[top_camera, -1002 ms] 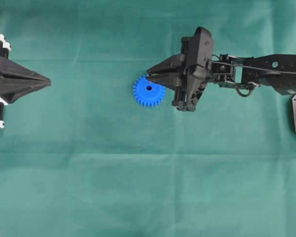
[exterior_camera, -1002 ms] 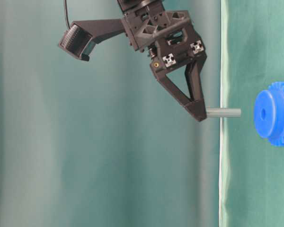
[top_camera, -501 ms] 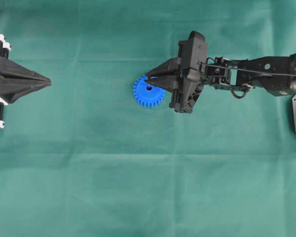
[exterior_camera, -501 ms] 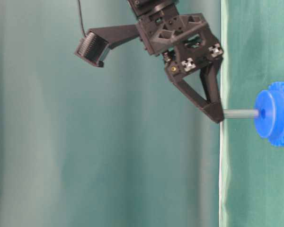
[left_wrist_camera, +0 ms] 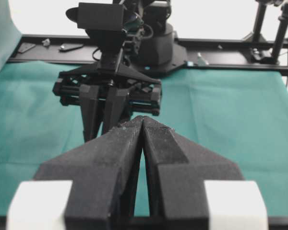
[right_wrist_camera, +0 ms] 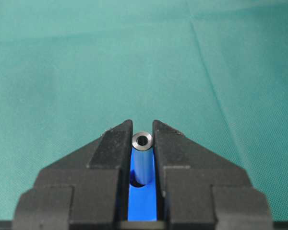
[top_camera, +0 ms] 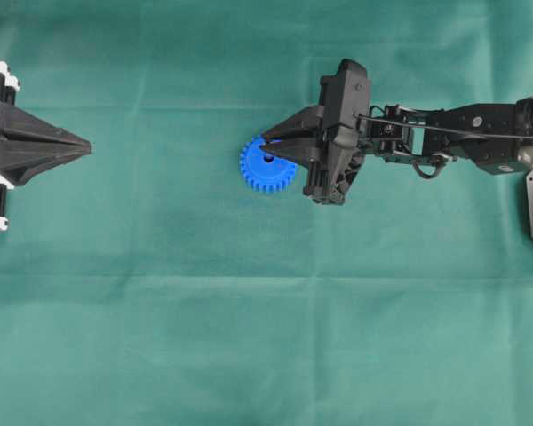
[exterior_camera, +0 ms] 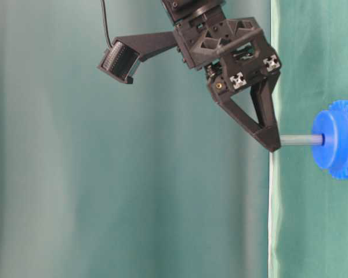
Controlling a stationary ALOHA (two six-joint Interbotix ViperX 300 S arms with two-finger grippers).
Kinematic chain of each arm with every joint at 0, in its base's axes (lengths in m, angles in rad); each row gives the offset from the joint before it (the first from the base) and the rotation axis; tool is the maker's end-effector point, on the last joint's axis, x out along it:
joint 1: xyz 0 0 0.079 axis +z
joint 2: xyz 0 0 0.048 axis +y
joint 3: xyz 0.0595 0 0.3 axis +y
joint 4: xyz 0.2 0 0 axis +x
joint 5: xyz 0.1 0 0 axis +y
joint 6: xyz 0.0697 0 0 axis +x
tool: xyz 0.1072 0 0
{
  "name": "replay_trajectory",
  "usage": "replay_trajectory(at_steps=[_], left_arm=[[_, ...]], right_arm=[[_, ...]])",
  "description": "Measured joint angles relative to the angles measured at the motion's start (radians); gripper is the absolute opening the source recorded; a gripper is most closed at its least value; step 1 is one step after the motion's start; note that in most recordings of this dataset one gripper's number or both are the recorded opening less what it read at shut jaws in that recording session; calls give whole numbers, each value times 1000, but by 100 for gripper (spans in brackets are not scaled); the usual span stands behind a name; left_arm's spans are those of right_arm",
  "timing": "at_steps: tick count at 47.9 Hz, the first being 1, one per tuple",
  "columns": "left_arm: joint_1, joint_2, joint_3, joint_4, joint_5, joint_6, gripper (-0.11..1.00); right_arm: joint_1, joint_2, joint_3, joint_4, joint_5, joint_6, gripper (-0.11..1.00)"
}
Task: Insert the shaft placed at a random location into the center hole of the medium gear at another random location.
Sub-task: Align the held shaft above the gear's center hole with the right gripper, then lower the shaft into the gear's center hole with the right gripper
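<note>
Holding the shaft (right_wrist_camera: 143, 160) pinched between its two fingertips, the right gripper (top_camera: 268, 147) hangs over the medium gear (top_camera: 267, 165), which lies flat on the green cloth (top_camera: 160, 311) near the middle of the table. The table-level view, which is turned on its side, shows the shaft (exterior_camera: 301, 139) standing square to the gear's face (exterior_camera: 335, 139), its free end meeting the raised hub right at the center hole (top_camera: 268, 159). It seems to have just entered, though how deep it sits cannot be read from here, since the hub hides the tip.

So the pickup and the alignment look done. What is left, by my judgement, is to push the pin further down into the bore, let go, and draw the arm away without tipping it.

The left gripper (left_wrist_camera: 143, 125) sits parked at the far left edge of the overhead view, well apart from the gear, with its jaws pressed together and nothing between them.

No brand, label or readable writing shows on the gear, the pin, the cloth or the arms.
</note>
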Motion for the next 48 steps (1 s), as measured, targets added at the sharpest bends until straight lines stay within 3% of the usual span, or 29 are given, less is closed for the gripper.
replay_trajectory(at_steps=[48], left_arm=[[5, 0, 0, -2, -5, 0, 0]], right_arm=[[8, 11, -2, 0, 0, 0, 13]])
